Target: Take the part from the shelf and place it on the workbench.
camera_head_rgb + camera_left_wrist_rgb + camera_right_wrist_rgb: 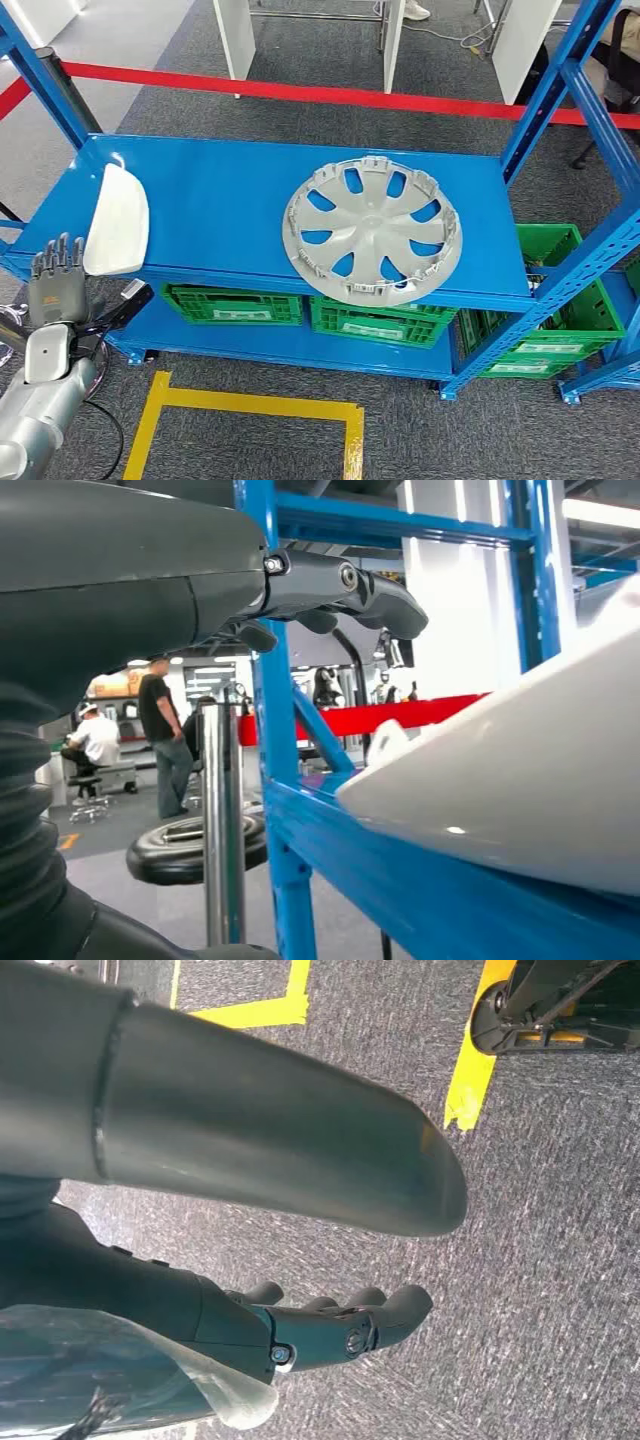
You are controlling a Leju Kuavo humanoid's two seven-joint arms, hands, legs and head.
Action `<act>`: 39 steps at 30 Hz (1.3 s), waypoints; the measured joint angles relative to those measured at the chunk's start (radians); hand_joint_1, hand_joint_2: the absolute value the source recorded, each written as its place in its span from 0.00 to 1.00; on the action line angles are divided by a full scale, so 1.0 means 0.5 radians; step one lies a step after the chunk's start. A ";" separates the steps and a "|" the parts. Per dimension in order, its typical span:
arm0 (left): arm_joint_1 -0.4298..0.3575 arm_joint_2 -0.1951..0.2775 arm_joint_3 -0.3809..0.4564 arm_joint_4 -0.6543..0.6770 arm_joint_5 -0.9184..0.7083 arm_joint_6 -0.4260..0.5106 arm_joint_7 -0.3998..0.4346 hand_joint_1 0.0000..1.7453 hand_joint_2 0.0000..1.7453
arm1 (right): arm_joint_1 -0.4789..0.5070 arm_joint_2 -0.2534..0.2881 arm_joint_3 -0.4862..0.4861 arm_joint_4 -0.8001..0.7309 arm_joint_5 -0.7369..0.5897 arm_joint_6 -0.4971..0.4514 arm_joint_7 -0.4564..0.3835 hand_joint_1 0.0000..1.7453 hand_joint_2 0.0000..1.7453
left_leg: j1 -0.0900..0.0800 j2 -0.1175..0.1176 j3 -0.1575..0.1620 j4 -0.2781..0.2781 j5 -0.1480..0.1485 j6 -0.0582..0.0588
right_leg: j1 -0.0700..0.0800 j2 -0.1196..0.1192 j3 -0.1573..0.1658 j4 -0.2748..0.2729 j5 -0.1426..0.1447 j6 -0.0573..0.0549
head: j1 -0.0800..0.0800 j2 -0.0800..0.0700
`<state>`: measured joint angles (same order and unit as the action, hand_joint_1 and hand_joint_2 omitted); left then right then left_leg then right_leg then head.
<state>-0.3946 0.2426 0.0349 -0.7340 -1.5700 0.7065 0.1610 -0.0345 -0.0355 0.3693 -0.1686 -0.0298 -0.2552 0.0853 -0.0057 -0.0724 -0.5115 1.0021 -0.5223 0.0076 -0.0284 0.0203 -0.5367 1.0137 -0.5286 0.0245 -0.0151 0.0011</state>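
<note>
Left hand raised at shelf's front left corner, fingers spread, holding nothing; right hand hangs over grey carpet, fingers extended, empty.
White curved part lies on blue shelf just beside left hand, apart from it. Silver hubcap sits mid-shelf, overhanging front edge. Green crates on lower level. Yellow tape on floor.

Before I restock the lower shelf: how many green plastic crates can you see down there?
3, perhaps more hidden. One green plastic crate sits under the blue shelf's left half, a second beneath the silver wheel cover, a third at the right end.
</note>
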 joint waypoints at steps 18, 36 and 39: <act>-0.101 -0.039 -0.217 -0.010 -0.001 0.000 0.034 0.00 1.00 | -0.003 0.000 0.003 0.000 0.014 0.005 -0.007 0.00 0.00 | 0.000 0.000 0.000 0.001 0.000 0.000 | 0.000 0.001 0.000 0.000 0.001 0.000 | 0.000 0.000; -0.140 -0.096 -0.303 0.015 0.023 0.000 0.032 1.00 1.00 | -0.006 -0.001 0.029 0.000 0.032 0.002 -0.002 0.00 0.00 | 0.000 0.001 0.000 0.001 0.000 0.000 | 0.000 0.001 0.000 0.000 0.001 0.000 | 0.000 0.000; -0.141 -0.099 -0.302 0.024 0.038 0.000 0.021 1.00 1.00 | -0.006 -0.001 0.031 0.000 0.033 0.002 0.006 0.00 0.00 | 0.000 0.001 0.000 0.001 0.000 0.000 | 0.000 0.001 0.000 0.000 0.001 0.000 | 0.000 0.000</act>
<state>-0.4649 0.1929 -0.1162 -0.7219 -1.5511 0.7065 0.1717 -0.0375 -0.0359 0.3847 -0.1686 -0.0132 -0.2544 0.0880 -0.0057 -0.0720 -0.5114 1.0027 -0.5223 0.0077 -0.0284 0.0208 -0.5366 1.0137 -0.5283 0.0246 -0.0152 0.0011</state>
